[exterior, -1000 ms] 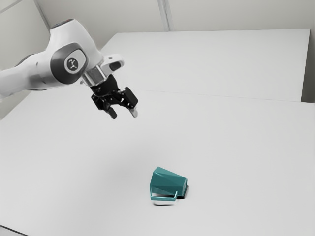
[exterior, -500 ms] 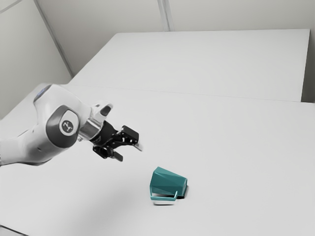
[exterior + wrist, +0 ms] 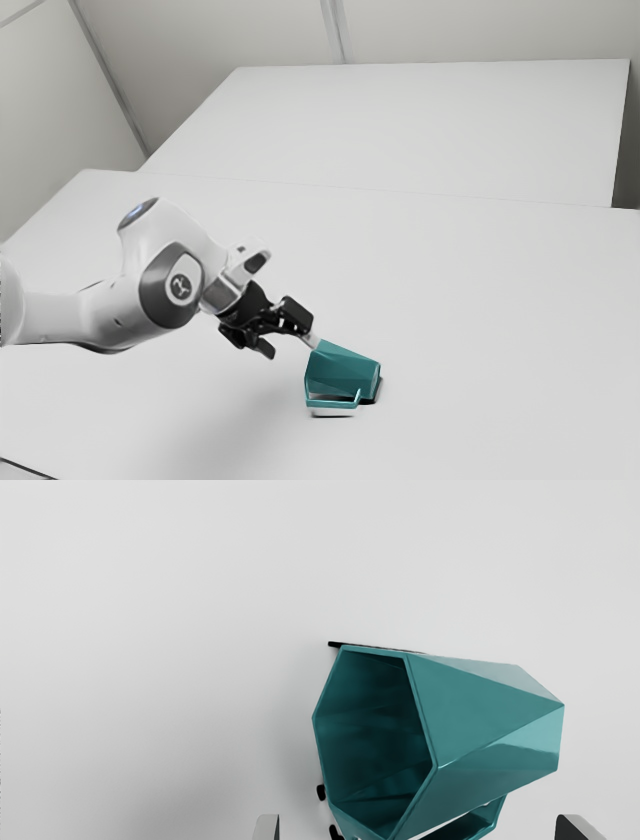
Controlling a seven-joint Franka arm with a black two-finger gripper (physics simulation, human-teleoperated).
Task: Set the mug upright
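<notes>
A teal faceted mug [image 3: 342, 372] lies on its side on the table, its handle low toward the exterior view's bottom and its base toward that view's right. My gripper [image 3: 290, 348] is open just beside the mug's mouth end, one fingertip overlapping the rim's upper edge in that view; whether it touches is unclear. In the wrist view the mug [image 3: 480, 715] shows its open mouth and part of its handle, and the open gripper [image 3: 417, 827] has its fingertips far apart, with the mug's lower part between them in the picture.
The white table [image 3: 480, 300] carries the mug. Behind it stands a white panel or second surface [image 3: 430, 125]. A dark line [image 3: 28, 468] runs across the exterior view's bottom left corner.
My hand has come down from high above the table, then moved toward the exterior view's right, up to the mug. The mug lies as before.
</notes>
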